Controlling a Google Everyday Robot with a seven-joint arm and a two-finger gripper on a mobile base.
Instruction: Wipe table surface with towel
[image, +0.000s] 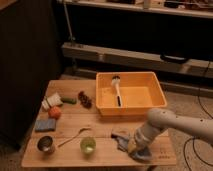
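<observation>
A blue-grey towel (123, 140) lies crumpled on the wooden table (70, 120), near its front right corner. My gripper (136, 146) is at the end of the white arm (170, 126) that reaches in from the right. It presses down on the towel's right part, close to the table's front edge. The gripper's tip is hidden in the cloth.
An orange bin (131, 93) holding a brush (117, 86) stands at the back right. A green cup (88, 145), spoon (74, 136) and metal cup (46, 144) sit at the front left. A blue sponge (44, 125), orange ball (55, 112) and white cup (51, 102) are on the left.
</observation>
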